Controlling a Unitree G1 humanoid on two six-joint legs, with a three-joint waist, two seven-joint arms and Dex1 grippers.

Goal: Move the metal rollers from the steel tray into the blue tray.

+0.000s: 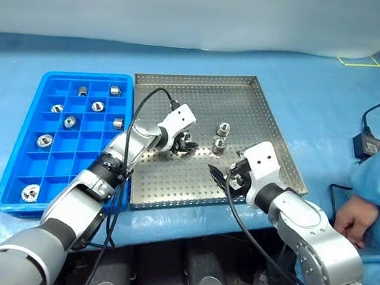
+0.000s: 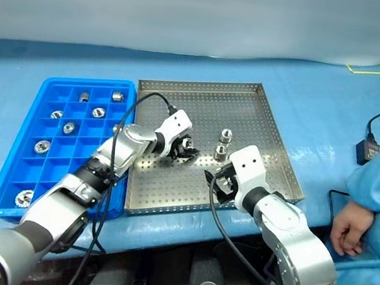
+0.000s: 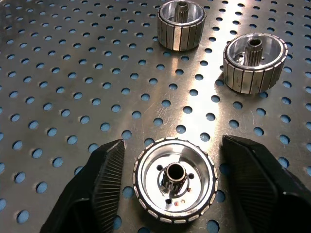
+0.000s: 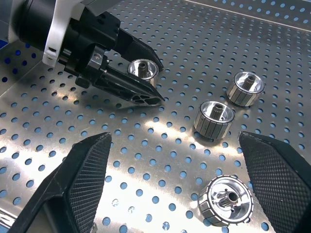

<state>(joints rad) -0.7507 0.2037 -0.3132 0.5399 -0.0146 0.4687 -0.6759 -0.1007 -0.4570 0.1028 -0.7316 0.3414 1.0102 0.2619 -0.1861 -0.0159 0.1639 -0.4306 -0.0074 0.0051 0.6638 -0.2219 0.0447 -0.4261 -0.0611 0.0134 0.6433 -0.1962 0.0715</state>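
The left gripper (image 3: 170, 179) sits low on the steel tray (image 1: 169, 183) with a metal roller (image 3: 175, 180) standing on end between its two fingers (image 3: 92, 189). The fingers are partly drawn in but there is a gap on each side of the roller, so nothing is gripped yet. Two more rollers (image 3: 181, 24) stand beyond the fingertips, well apart from the one being bracketed. To do this well, I judge the fingers should close evenly so both pads meet the ribbed wall at once; the gap looks a little wider on one side, so a small sideways correction first would keep the roller from sliding on the perforated floor. Then lift straight up before swinging across.

The right gripper (image 4: 175, 179) hovers nearby with its fingers spread wide and holding nothing; a fourth roller (image 4: 226, 200) lies between them, near one fingertip.

The blue tray (image 1: 18, 151) beside the steel tray already holds several rollers in separate compartments
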